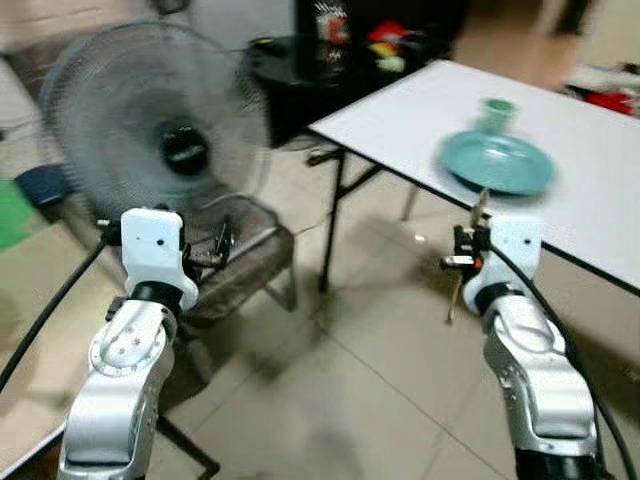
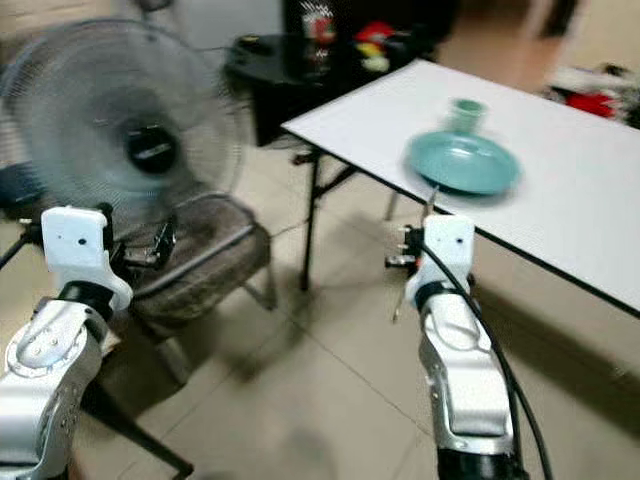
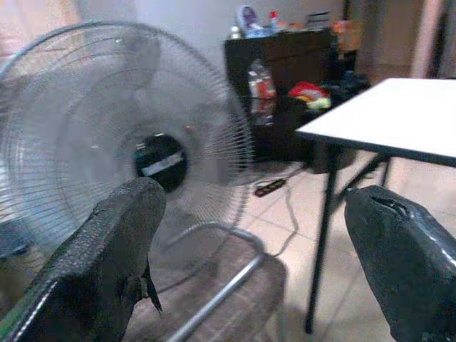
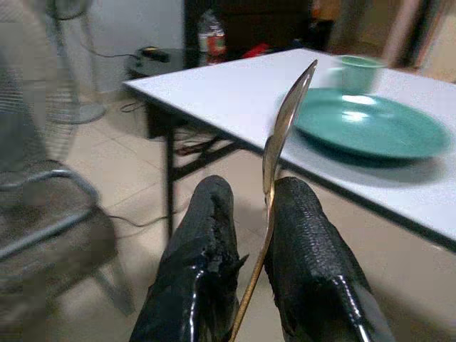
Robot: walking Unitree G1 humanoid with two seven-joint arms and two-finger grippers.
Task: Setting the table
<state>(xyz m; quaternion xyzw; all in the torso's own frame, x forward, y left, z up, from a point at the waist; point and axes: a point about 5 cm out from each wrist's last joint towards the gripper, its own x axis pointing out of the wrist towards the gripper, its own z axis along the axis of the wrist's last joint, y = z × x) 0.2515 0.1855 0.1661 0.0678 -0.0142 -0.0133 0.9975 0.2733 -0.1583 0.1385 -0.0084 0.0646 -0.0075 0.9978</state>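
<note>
Head views: both silver arms are raised, forearms upward; right gripper (image 1: 468, 262) sits short of the tabletop's (image 1: 420, 110) near edge, pinching a gold spoon (image 1: 466, 258) upright; teal plate (image 1: 498, 162) by that edge, teal cup (image 1: 495, 113) just behind it
Left wrist: left gripper (image 3: 267, 260) fingers spread wide, holding nothing; fan (image 3: 121, 149) ahead
Right wrist: black fingers (image 4: 196, 271) clamp the spoon's thin handle; bowl tip tilts toward the plate

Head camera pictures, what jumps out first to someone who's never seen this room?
The big standing fan at the robot's left, behind a chair. Then the teal plate with a teal cup beyond it on the white table, and the right gripper clamping a gold spoon.
</note>
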